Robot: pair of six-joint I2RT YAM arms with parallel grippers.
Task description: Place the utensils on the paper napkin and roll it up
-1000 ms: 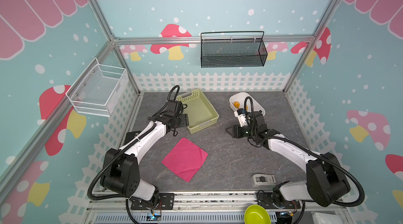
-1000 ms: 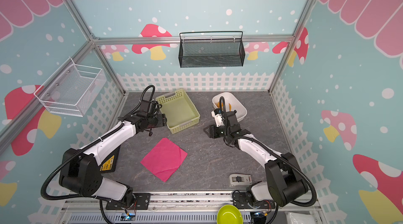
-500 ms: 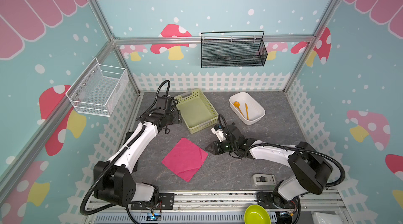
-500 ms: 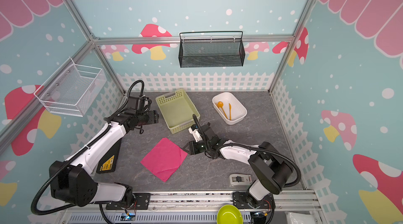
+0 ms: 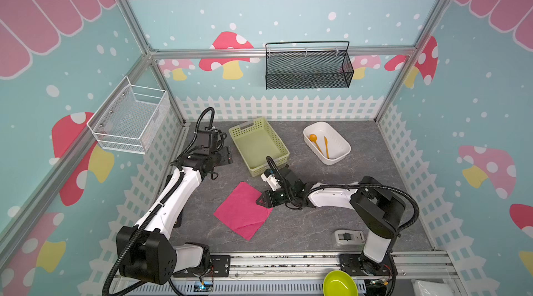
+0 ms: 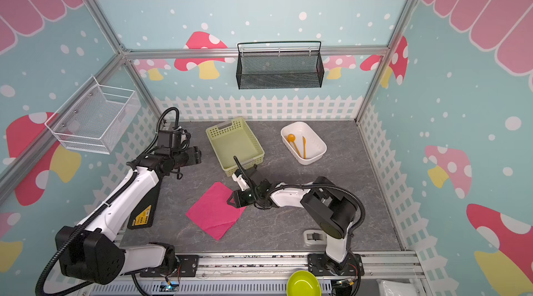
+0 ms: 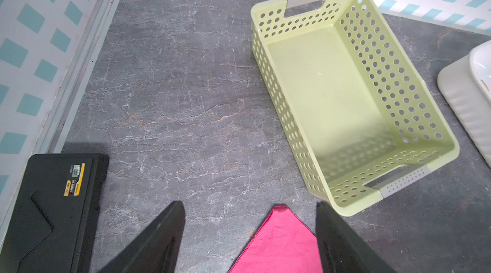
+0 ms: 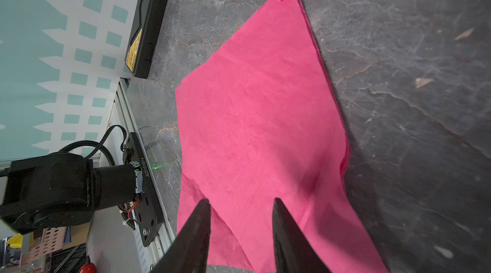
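Note:
The magenta paper napkin lies flat on the grey table, one corner pointing toward the green basket. My right gripper hovers low over the napkin's right corner. Its jaws stand apart, with the napkin beneath them and nothing between them. An orange spoon and a second slim orange utensil lie in the white tub at the back right. My left gripper hangs wide open and empty, left of the basket, above the napkin's far tip.
An empty pale green perforated basket stands just behind the napkin. A black tool case lies by the left wall. A small grey device sits near the front edge. Wire baskets hang on the back and left walls.
My right arm swung from the white tub across to the napkin's right corner, and its jaws narrowed. My left gripper drew back from the basket's edge, still open.

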